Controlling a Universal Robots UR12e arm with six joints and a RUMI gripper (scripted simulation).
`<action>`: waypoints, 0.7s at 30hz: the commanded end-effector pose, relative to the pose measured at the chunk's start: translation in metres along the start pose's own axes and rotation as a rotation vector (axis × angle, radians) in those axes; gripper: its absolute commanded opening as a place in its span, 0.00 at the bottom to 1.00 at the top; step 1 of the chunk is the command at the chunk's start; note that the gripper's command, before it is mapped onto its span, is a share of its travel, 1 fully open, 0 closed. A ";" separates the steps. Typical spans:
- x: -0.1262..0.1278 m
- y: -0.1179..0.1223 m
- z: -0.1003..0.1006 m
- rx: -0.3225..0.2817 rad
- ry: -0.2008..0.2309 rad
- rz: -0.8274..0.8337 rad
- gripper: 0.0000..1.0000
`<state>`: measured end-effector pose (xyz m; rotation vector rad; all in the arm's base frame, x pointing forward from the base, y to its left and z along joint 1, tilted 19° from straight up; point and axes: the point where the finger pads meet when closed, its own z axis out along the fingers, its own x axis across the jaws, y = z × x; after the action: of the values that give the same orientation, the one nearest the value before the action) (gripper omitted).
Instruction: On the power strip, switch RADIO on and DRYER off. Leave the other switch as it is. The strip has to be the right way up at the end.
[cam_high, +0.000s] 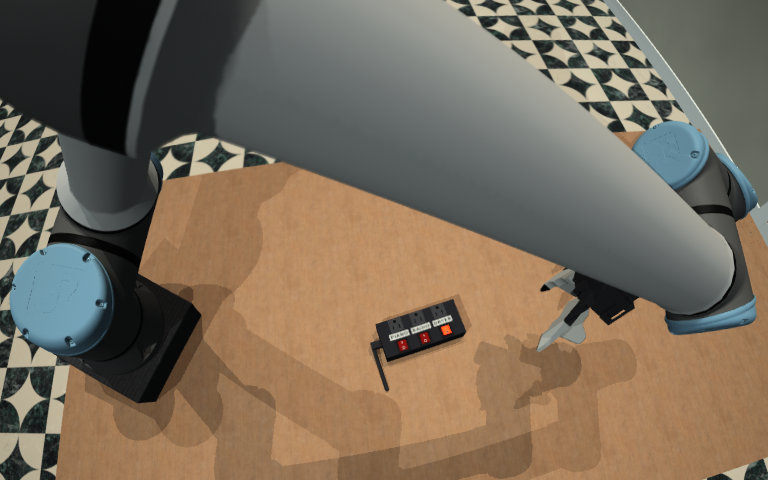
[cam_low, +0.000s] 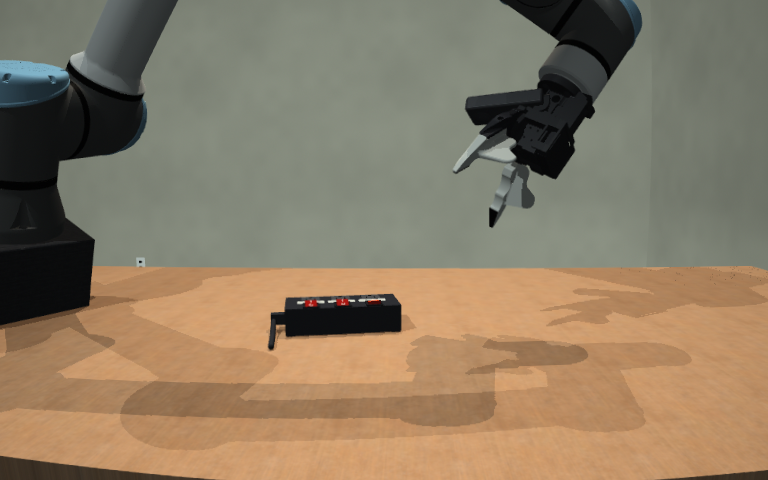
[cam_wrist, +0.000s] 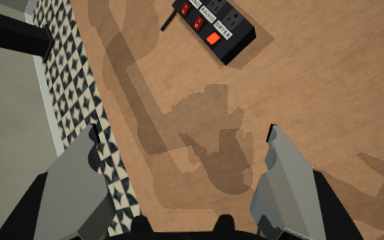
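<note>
The black power strip (cam_high: 421, 329) lies flat on the wooden table, outlets and switches facing up, with a short black cable stub (cam_high: 379, 365) at its left end. It has three labelled switches. The PIANO switch (cam_high: 402, 344) and the RADIO switch (cam_high: 424, 337) are dark red. The DRYER switch (cam_high: 446, 330) glows bright orange. The strip also shows in the side view (cam_low: 342, 314) and at the top of the wrist view (cam_wrist: 214, 27). My gripper (cam_high: 542, 316) is open and empty. It hangs well above the table, to the right of the strip, as the side view shows (cam_low: 474, 195).
The arm's big grey link (cam_high: 396, 124) fills the upper part of the overhead view and hides the table's far side. The robot base (cam_high: 113, 333) stands at the table's left. A checkered floor (cam_wrist: 75, 95) lies beyond the table edge.
</note>
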<state>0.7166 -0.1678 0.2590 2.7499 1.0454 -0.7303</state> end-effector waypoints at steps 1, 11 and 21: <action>-0.006 -0.021 0.047 0.022 0.157 0.073 1.00; -0.012 -0.050 0.094 0.045 0.326 0.161 1.00; -0.013 -0.083 0.133 0.049 0.494 0.242 1.00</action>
<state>0.6183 -0.1564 0.1712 3.0633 0.7898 -0.2008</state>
